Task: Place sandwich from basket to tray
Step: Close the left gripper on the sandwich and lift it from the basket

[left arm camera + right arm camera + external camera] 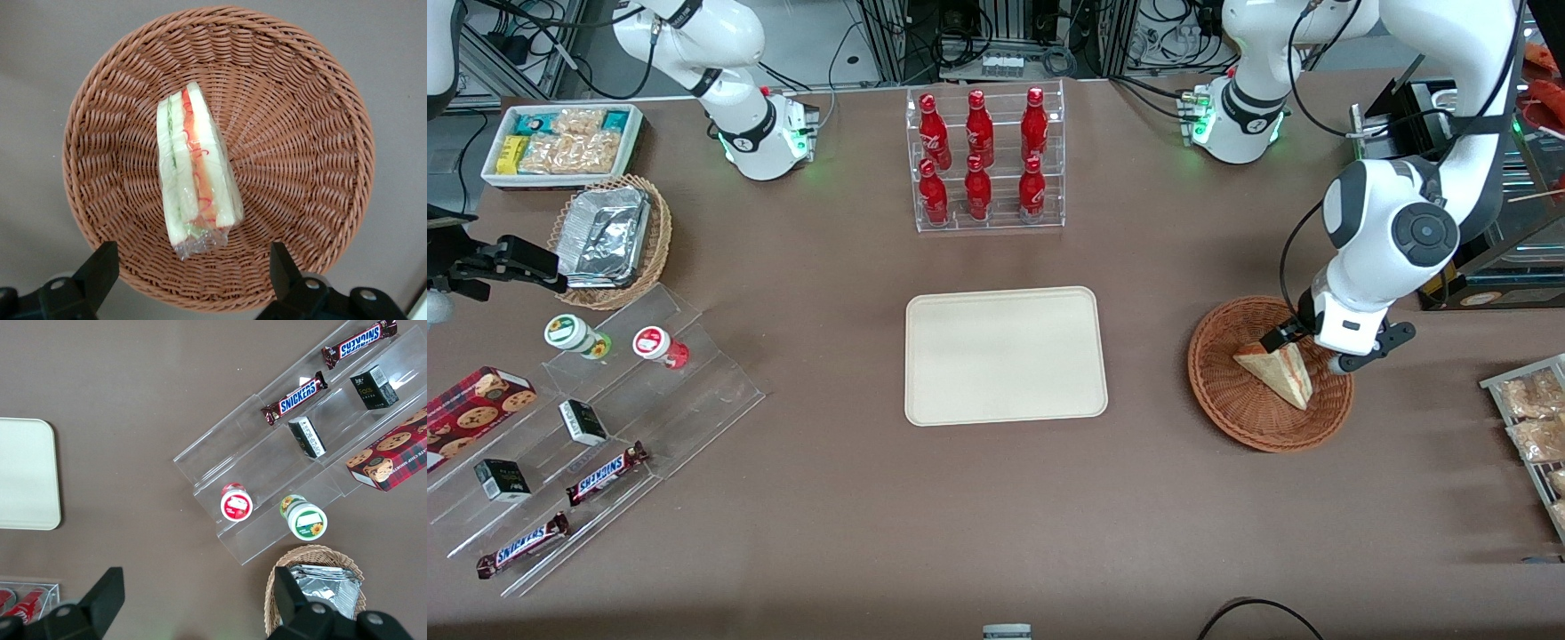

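The sandwich (195,170) is seen lying on its side in the basket (300,133), its red and green filling edge turned upward. The gripper (193,277) is held above the basket with its fingers (100,270) spread wide apart, nothing being gripped between them. The tray (1005,356) is set apart from the basket, toward the middle of the table (871,533).
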Available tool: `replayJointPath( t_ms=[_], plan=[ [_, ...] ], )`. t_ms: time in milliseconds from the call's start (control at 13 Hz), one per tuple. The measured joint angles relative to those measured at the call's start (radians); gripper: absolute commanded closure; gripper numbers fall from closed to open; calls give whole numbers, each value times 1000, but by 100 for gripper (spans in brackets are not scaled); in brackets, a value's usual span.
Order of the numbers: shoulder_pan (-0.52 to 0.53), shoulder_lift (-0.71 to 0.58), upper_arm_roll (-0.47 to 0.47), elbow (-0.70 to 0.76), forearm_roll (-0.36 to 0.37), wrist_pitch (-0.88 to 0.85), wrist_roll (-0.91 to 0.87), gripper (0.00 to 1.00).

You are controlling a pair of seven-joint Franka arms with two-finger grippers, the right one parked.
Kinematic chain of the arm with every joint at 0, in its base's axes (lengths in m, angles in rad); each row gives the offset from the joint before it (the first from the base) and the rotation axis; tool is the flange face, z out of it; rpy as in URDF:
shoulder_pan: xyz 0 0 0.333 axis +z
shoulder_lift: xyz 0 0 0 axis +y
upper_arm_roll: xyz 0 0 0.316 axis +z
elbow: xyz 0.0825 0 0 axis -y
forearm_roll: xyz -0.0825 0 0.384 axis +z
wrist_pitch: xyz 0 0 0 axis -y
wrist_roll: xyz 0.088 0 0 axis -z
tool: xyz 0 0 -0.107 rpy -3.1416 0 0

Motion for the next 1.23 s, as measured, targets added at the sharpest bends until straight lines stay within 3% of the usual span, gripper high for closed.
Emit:
replayJointPath(
  t_ms=[846, 1000, 1231],
  plan=[
    [2, 98, 6, -2, 0, 117, -6, 3],
    [2, 104, 6, -2, 0, 117, -7, 24],
    [2, 109, 6, -2, 0, 118, -7, 89]
  ],
)
